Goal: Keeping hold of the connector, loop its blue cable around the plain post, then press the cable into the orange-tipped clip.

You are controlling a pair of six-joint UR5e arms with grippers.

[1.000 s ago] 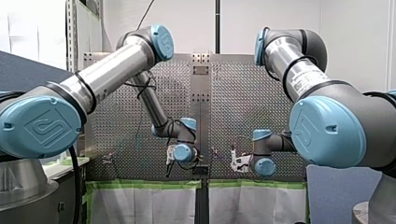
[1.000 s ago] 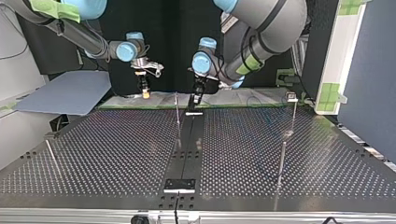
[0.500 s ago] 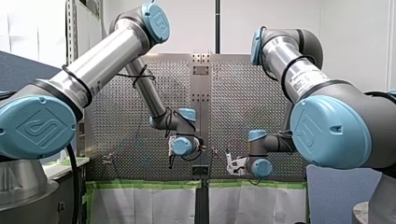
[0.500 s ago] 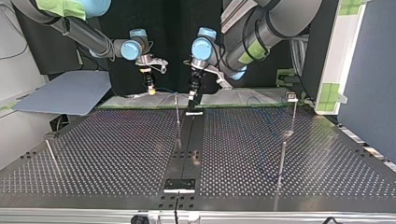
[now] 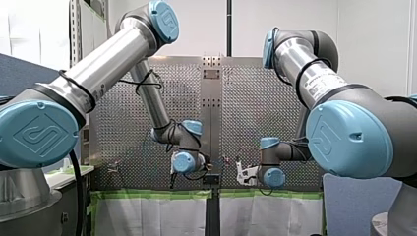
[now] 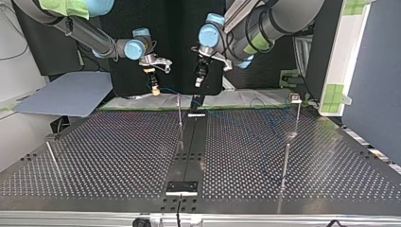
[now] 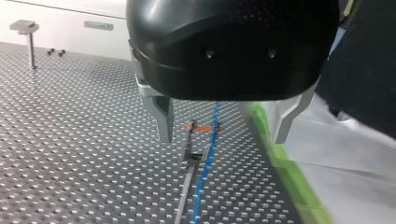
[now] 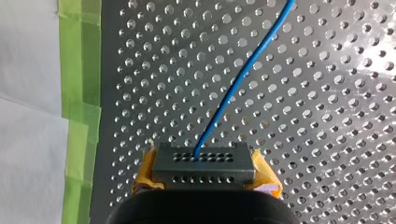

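Observation:
My right gripper [image 8: 205, 181] is shut on the grey connector [image 8: 205, 162], with its yellow pads on both sides. The blue cable [image 8: 238, 79] leaves the connector and runs off over the perforated table. In the left wrist view my left gripper [image 7: 222, 139] hangs open above the table, holding nothing. Below and between its metal fingers [image 7: 163, 121] stands the orange-tipped clip [image 7: 201, 127], and the blue cable [image 7: 205, 168] passes by it. In the top view my left gripper [image 6: 199, 81] hovers right of my right gripper [image 6: 154, 90].
A thin upright rod [image 6: 180, 116] stands by the dark centre strip [image 6: 189, 151]. A plain post stands at the top view's right [image 6: 285, 163], a flat-capped one at the left [image 6: 52, 155], and a capped post [image 6: 297, 111] further back. Green tape [image 8: 79, 70] edges the table.
My left gripper has risen from the table near the centre strip, still open. My right gripper has shifted toward the middle with the connector in it.

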